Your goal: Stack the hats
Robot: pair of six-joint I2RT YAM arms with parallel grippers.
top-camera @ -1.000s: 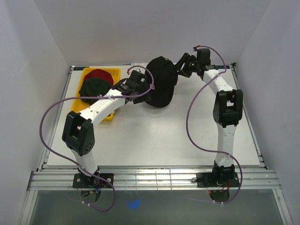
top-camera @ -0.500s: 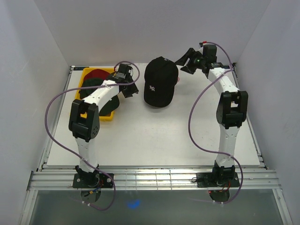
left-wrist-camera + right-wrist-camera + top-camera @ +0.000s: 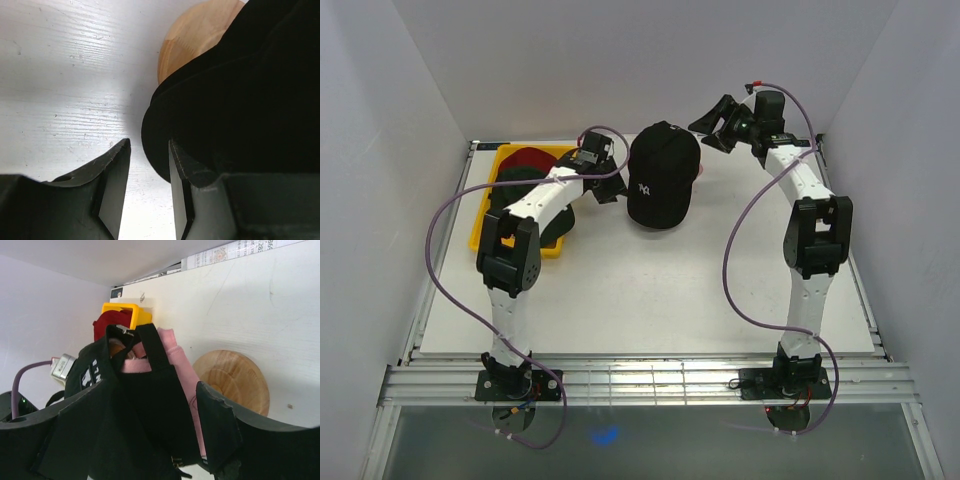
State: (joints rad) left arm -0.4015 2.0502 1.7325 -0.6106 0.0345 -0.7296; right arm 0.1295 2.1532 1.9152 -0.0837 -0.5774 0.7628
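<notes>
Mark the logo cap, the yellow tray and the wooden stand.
Logo cap (image 3: pixel 665 170), top view, crown.
Yellow tray (image 3: pixel 483 210), top view, left wall.
Wooden stand (image 3: pixel 232 380), right wrist view, round face.

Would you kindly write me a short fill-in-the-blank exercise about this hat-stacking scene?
1. The black fabric cap with a white logo sits on a round ____ stand.
2. The red fabric cap lies in the ____ plastic tray.
3. The jaws of the left gripper and right gripper both stand ____.
Missing words: wooden; yellow; open.
</notes>
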